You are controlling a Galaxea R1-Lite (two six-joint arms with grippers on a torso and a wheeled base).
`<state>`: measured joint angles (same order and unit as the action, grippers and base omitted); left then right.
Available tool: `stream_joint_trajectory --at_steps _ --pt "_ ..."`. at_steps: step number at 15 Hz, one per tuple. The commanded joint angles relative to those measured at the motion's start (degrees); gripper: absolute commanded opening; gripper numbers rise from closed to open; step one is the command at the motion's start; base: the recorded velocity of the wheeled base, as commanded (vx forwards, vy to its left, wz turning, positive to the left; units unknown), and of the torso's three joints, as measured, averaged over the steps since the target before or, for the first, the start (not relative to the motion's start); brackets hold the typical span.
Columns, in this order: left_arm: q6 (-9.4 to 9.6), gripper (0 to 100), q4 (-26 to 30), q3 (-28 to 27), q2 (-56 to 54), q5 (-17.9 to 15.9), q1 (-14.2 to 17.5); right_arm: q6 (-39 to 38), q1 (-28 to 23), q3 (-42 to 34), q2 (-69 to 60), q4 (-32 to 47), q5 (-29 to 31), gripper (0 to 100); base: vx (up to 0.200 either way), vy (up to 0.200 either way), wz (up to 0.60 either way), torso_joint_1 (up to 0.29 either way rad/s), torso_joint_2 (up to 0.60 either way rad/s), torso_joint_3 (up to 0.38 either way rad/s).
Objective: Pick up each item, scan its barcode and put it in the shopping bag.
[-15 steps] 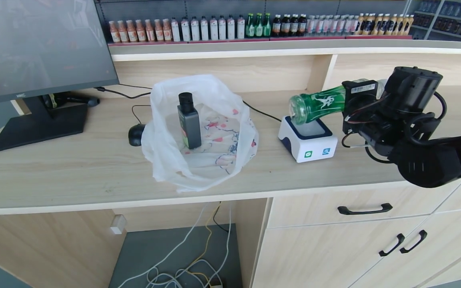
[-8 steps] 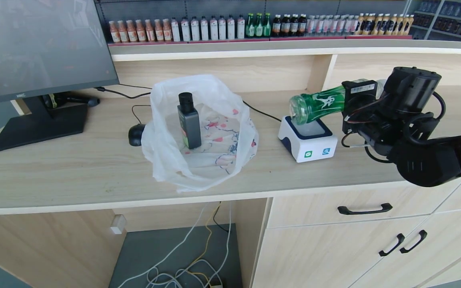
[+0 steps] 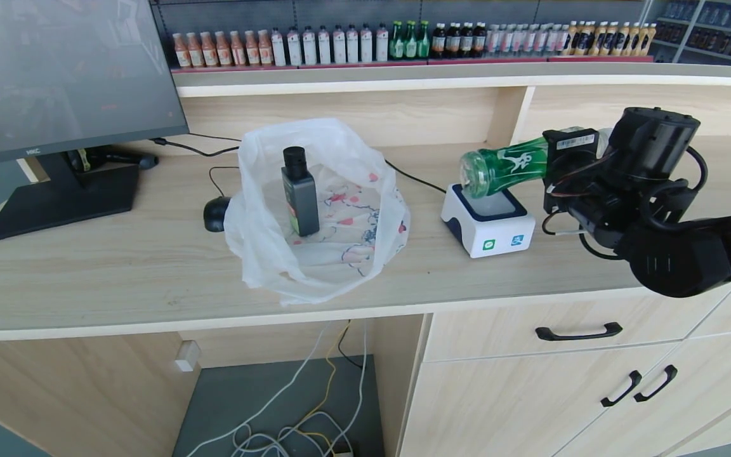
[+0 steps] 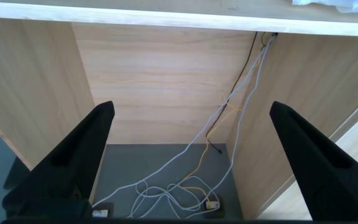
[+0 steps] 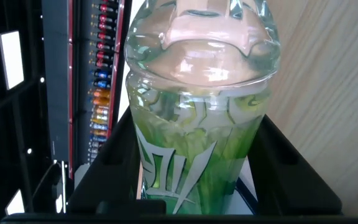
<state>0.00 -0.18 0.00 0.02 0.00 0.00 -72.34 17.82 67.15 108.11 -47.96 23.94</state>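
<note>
While the bench (image 3: 118, 266) carries the scanner (image 3: 488, 222) near its front edge, the monitor (image 3: 54, 70) stands far to the scanner's left. The bag (image 3: 365, 190) sits open just left of the scanner, with a dark bottle (image 3: 300, 193) upright inside. The right tool (image 3: 559, 162) is clamped on a green bottle (image 3: 499, 168) held tilted, its base just above the scanner. The left tool (image 4: 191, 109) hangs below scanner level, fingers spread apart. A mouse (image 3: 216, 214) lies just left of the bag.

Wooden counter (image 3: 118, 266), shopping bag (image 3: 257, 254), scanner (image 3: 489, 223), mouse (image 3: 216, 214), monitor (image 3: 54, 76)

legible text: "HKC" on the monitor.
</note>
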Motion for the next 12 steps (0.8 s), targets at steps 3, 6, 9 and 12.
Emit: stream_joint_trajectory --at_steps 3,6,9,12 --pt "-0.09 100 0.01 0.00 -0.02 0.00 0.00 0.09 0.02 -0.09 -1.23 0.06 0.05 0 0.000 0.000 0.00 0.000 0.00 0.000" --pt "-0.09 100 0.01 0.00 -0.02 0.00 0.00 0.18 0.02 -1.32 -2.29 0.06 0.05 0 0.000 0.000 0.00 0.000 0.00 0.000" --pt "0.00 100 -0.08 0.00 -0.02 0.00 0.00 0.71 0.11 -1.84 -3.69 0.06 0.05 0 0.000 0.000 0.00 0.000 0.00 0.000" --pt "0.00 100 0.01 0.00 -0.02 0.00 0.00 5.63 1.34 -1.23 -4.83 -0.03 -0.39 0 0.000 0.000 0.00 0.000 0.00 0.000"
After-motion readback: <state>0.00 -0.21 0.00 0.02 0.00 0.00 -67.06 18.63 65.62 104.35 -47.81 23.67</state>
